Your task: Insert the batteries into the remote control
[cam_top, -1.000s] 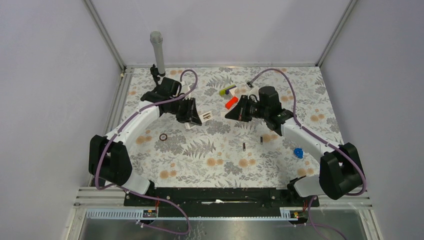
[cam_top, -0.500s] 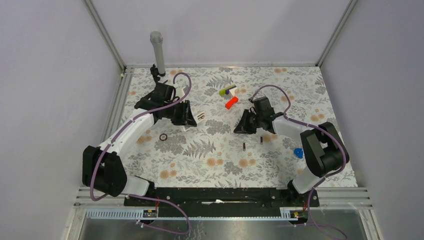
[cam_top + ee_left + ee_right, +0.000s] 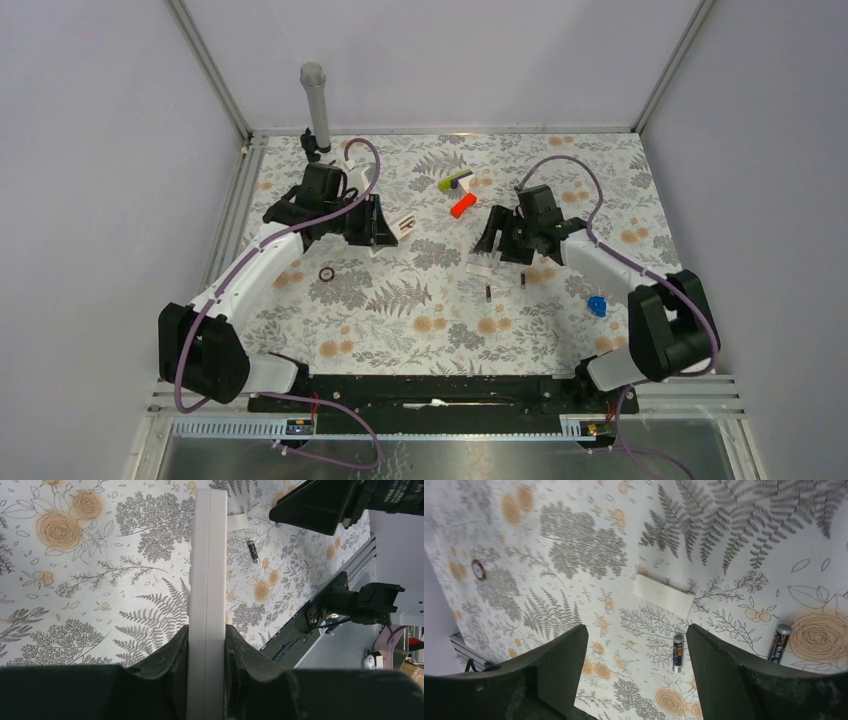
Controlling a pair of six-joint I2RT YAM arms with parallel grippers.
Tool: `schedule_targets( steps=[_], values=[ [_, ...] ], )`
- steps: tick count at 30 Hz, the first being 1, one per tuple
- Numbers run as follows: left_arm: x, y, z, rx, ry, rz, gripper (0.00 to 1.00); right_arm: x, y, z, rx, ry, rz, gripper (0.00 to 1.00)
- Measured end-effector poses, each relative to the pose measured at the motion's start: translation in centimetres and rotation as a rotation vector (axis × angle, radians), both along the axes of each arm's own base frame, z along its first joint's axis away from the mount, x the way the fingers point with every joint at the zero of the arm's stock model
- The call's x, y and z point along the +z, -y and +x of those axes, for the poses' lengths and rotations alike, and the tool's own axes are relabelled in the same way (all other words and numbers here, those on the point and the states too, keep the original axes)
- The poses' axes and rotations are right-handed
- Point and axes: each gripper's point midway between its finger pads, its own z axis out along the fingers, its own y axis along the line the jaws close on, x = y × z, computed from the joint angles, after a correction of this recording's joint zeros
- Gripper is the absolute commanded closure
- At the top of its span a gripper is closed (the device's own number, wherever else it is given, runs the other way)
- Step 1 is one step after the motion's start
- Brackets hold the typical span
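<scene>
The left hand (image 3: 206,630) is pressed together on the remote control (image 3: 207,555), pinching one end of the slim white bar between both fingers. The rest of the bar sticks out past the fingertips, clear of the floral tabletop (image 3: 440,335). In the left wrist view the remote shows edge-on. In the top view it juts from the left hand (image 3: 378,225) toward the middle of the tabletop, with the right hand (image 3: 495,242) across from it.

The right hand (image 3: 636,645) is spread wide and grips nothing, hanging above the tabletop with its fingers (image 3: 559,665) pointing down at the cloth. A small flat white piece (image 3: 663,596) lies on the tabletop in the gap between the fingers. The batteries (image 3: 678,653) lie flat on the tabletop, neither one touched by a hand. The first lies just beside the white piece, within the gap of the spread fingers. The second battery (image 3: 780,643) lies apart from it, off toward the right finger. In the top view both lie a little nearer the arm bases than the right hand, apart from the remote control.

A red cylinder (image 3: 462,207) lies beyond the hands, a blue piece (image 3: 597,305) lies beside the right arm, and a dark ring (image 3: 326,274) lies near the left arm.
</scene>
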Motion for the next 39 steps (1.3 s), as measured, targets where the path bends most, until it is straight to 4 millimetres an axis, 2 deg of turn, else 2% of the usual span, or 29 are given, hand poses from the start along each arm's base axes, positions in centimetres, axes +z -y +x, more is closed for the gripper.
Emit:
schedule_targets(
  steps=[3,6,8,11,14,17,20,24,27,30,33,35,37,38,39],
  values=[
    [0.6,0.4,-0.1,-0.02,0.013,-0.027,1.0,3.2,-0.5,0.7,0.037,0.097,0.034,0.13],
    [1.1,1.1,-0.7,-0.073,0.016,-0.067,1.0,7.7,-2.9,0.1,0.173,0.213,0.181,0.06],
    [1.6,1.9,-1.7,-0.132,0.014,-0.101,1.0,11.5,-5.2,-1.1,0.311,0.322,0.301,0.05],
    [2.7,3.9,-3.8,-0.263,0.027,-0.154,1.0,16.3,-7.8,-3.7,0.504,0.447,0.436,0.04],
    [4.2,5.8,-6.2,-0.4,0.042,-0.212,1.0,19.1,-9.1,-5.3,0.637,0.516,0.51,0.04],
    [5.0,6.1,-7.5,-0.45,0.044,-0.24,1.0,20.3,-9.4,-6.1,0.716,0.536,0.531,0.04],
    [5.6,5.9,-8.2,-0.47,0.033,-0.255,1.0,20.7,-9.6,-6.7,0.769,0.538,0.536,0.06],
    [5.9,5.8,-9.0,-0.499,0.017,-0.269,1.0,20.3,-9.8,-7.2,0.804,0.525,0.533,0.09],
    [7.1,6.3,-9.7,-0.558,0.05,-0.295,1.0,19.8,-10.5,-8.3,0.85,0.496,0.544,0.13],
    [8.4,6.5,-10.2,-0.607,0.088,-0.32,1.0,19.6,-10.8,-8.8,0.879,0.476,0.553,0.29],
    [8.9,6.5,-10.4,-0.628,0.101,-0.332,0.95,19.7,-11.1,-9.1,0.905,0.466,0.571,0.47],
    [8.9,6.5,-10.6,-0.634,0.1,-0.334,0.91,19.9,-11.4,-9.3,0.928,0.451,0.596,0.64],
    [8.8,6.4,-10.6,-0.633,0.101,-0.327,0.8,20.2,-11.6,-10.0,0.953,0.431,0.632,0.8],
    [8.8,6.3,-10.8,-0.635,0.094,-0.33,0.65,20.5,-11.6,-10.3,0.971,0.428,0.651,0.84],
    [9.1,6.2,-11.0,-0.648,0.091,-0.342,0.55,20.8,-11.6,-10.8,0.997,0.429,0.674,0.84]
  ],
)
